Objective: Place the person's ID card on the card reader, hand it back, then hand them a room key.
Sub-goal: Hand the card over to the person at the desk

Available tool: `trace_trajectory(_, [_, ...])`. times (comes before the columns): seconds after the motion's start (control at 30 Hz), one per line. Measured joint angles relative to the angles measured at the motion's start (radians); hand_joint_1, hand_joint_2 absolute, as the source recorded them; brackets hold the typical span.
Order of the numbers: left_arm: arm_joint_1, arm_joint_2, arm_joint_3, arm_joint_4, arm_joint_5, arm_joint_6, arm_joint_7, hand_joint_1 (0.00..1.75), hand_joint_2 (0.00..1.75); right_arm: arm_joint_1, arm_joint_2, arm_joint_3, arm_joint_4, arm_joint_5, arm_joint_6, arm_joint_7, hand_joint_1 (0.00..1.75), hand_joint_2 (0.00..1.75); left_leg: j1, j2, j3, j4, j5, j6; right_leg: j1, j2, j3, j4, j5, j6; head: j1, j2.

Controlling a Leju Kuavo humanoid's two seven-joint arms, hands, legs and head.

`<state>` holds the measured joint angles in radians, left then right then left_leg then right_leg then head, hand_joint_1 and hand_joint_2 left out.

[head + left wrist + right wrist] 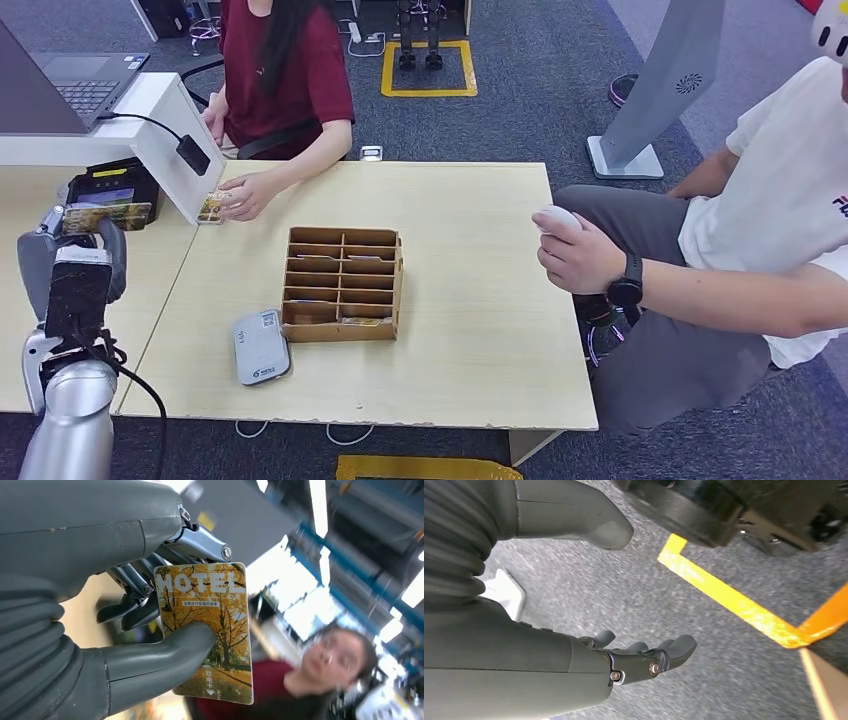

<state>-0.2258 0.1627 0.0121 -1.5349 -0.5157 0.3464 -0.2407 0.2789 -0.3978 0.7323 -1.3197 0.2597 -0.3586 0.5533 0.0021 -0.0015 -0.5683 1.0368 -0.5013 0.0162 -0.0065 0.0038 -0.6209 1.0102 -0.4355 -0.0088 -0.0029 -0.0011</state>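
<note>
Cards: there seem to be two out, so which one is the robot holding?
The yellow HOTEL card, pinched in the left hand. The other card lies on the table under the seated person's hand.

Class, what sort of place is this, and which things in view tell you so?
Probably a mock hotel check-in desk in a robot lab: the left hand holds a HOTEL key card, a wooden card rack stands on the desk, and yellow floor tape marks bays.

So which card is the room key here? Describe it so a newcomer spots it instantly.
Start at the silver left arm beside the light wooden table. The left hand pinches the yellow autumn-tree card printed HOTEL. The other yellowish card lies flat on the table under the hand of the person in the dark red shirt.
</note>
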Motion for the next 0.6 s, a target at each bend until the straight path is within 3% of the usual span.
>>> trace_trajectory(0.2, [-0.138, 0.018, -0.055, 0.124, -0.246, 0.130, 0.013, 1.75, 1.75, -0.039, -0.001, 0.016, 0.030, -0.010, 0.020, -0.044, 0.00, 1.75, 0.000, 0.000, 0.000, 0.000, 0.001, 0.001, 0.000, 0.000, 0.000, 0.000, 0.002, 0.001, 0.000, 0.000])
trace_trajectory(0.6, [-0.248, 0.031, -0.138, 0.274, -0.347, 0.179, 0.032, 1.75, 1.75, -0.059, -0.002, 0.021, 0.059, -0.025, 0.016, -0.065, 0.00, 1.75, 0.000, 0.001, 0.000, 0.001, 0.001, 0.001, 0.000, 0.001, 0.000, 0.000, 0.002, 0.001, 0.001, 0.000])
